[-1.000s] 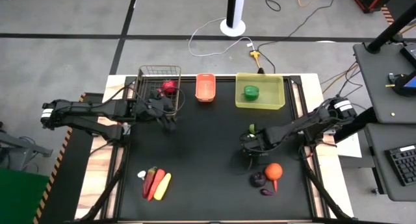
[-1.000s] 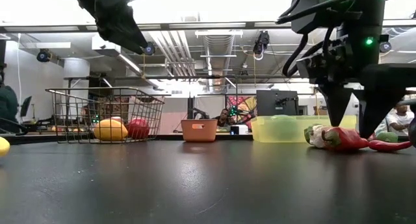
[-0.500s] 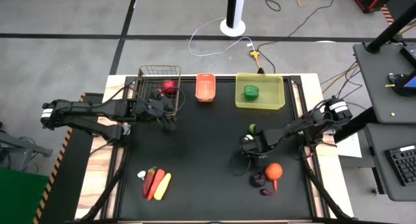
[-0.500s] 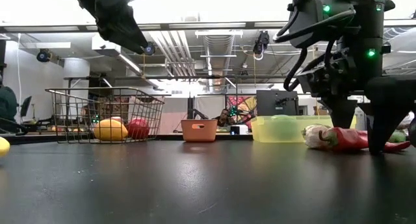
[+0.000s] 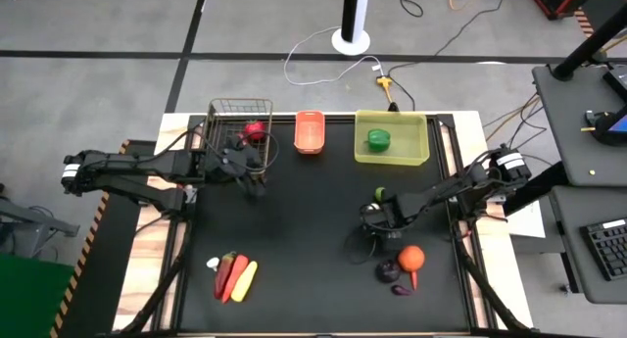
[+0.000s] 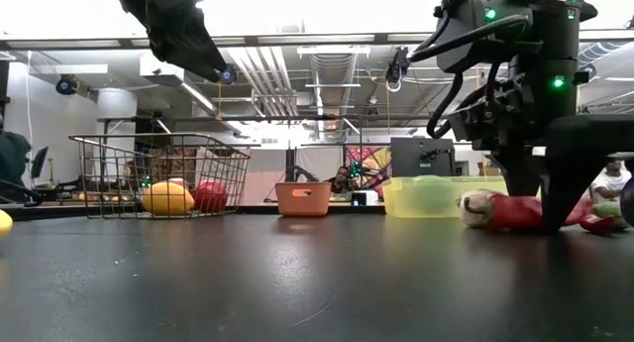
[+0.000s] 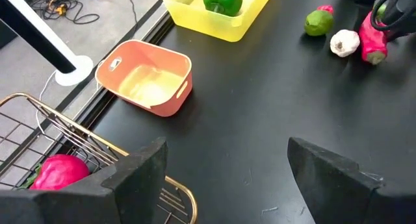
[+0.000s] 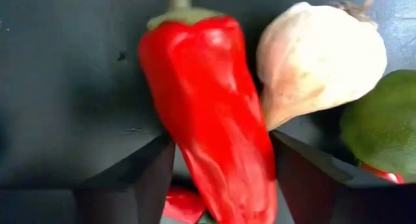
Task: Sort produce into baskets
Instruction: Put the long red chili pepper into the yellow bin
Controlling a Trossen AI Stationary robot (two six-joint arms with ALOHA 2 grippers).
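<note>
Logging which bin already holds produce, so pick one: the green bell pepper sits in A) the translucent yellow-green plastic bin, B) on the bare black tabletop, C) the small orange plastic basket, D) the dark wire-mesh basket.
A: the high view shows the green bell pepper inside the translucent yellow-green plastic bin, while the small orange plastic basket beside it holds nothing.

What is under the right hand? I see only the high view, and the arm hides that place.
Observer: In the right wrist view, the right hand is down over a red chilli pepper that lies on the table.
Operator: Is anything close to this pepper?
Observer: Yes. A white garlic bulb lies against it, and a green lime is beside the garlic.
Operator: What is in the wire basket?
Observer: The low view shows a yellow-orange fruit next to the red fruit in the wire basket.
</note>
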